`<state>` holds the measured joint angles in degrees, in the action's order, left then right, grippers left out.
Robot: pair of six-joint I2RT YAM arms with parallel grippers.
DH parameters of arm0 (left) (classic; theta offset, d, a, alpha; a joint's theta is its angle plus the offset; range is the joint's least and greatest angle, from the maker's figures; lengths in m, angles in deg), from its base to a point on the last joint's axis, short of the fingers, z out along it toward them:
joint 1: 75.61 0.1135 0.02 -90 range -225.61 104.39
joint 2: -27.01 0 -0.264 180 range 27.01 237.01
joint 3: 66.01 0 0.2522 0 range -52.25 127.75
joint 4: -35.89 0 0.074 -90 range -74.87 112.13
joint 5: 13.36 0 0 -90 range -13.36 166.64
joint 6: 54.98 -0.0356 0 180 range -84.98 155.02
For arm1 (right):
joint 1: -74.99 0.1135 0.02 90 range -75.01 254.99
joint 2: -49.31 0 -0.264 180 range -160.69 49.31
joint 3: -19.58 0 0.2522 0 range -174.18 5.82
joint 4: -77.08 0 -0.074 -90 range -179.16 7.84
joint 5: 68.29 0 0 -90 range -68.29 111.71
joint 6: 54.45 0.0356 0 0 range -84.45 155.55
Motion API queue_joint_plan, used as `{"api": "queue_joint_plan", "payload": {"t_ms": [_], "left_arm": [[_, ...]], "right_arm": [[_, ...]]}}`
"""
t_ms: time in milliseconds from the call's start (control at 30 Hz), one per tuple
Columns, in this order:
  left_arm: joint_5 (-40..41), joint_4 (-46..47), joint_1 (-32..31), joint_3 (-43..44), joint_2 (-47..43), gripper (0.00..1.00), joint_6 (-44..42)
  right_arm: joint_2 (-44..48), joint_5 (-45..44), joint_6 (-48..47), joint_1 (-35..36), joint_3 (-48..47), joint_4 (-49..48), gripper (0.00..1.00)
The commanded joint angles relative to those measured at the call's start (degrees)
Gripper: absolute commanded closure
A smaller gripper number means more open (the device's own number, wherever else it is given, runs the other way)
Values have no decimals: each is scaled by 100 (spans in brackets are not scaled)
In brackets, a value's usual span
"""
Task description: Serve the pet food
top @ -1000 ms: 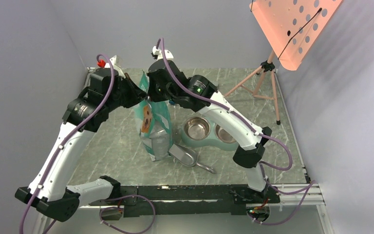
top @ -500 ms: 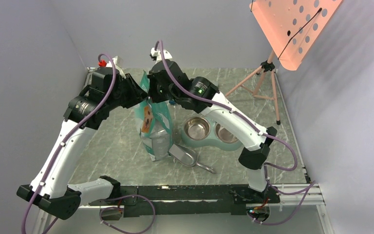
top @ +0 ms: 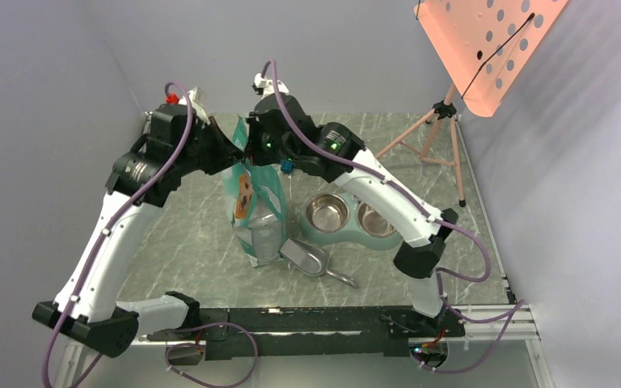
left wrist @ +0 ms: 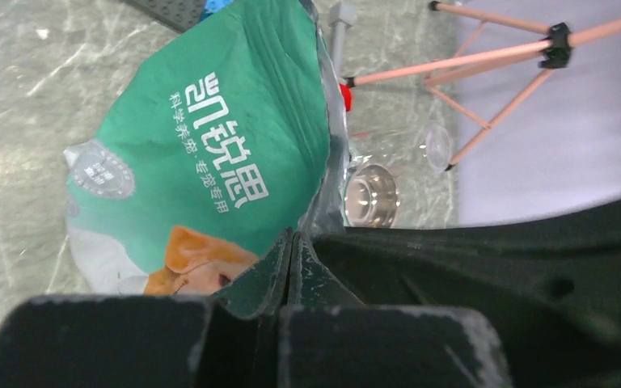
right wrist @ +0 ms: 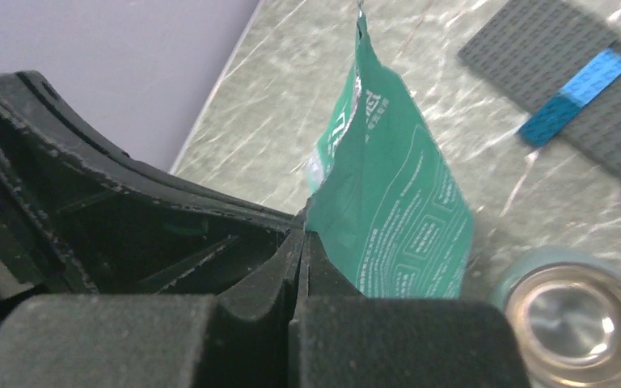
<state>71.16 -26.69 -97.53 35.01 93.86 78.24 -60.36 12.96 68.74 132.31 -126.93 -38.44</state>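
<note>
Grippers stayed about level, and the left gripper (left wrist: 291, 242) and right gripper (right wrist: 302, 234) pinch the bag (top: 255, 202) top tight. A hard tug could tip it toward 3 o'clock.

I can't see inside the pouch (top: 252, 212); any kibble is hidden. My right arm (top: 388, 202) covers part of the right bowl (top: 374, 223). On the right wrist view a bowl (right wrist: 580, 319) is blurred and cut off below.

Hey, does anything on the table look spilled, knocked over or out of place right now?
Nothing stands out. The pouch stands upright, its top pinched by the left gripper and the right gripper. The scoop lies beside its base, next to the twin bowl dish, and nothing looks spilled.
</note>
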Motion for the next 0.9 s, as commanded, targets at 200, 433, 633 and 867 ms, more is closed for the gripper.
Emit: {"api": "queue_joint_plan", "payload": {"t_ms": [200,433,633,867], "left_arm": [[2162,-2313,-301,1202,670,100,30],[2002,-1715,-304,1013,272,100,-171],[1473,-1180,-296,1008,11,100,-440],[684,-238,-271,330,-312,100,-224]], "right_arm": [[-600,-3073,-74,577,-1222,2456,100],[-266,-2580,-543,598,-954,1674,100],[-128,-1442,-568,364,-1099,1331,100],[606,-380,-6,178,-141,-297,54]]}}
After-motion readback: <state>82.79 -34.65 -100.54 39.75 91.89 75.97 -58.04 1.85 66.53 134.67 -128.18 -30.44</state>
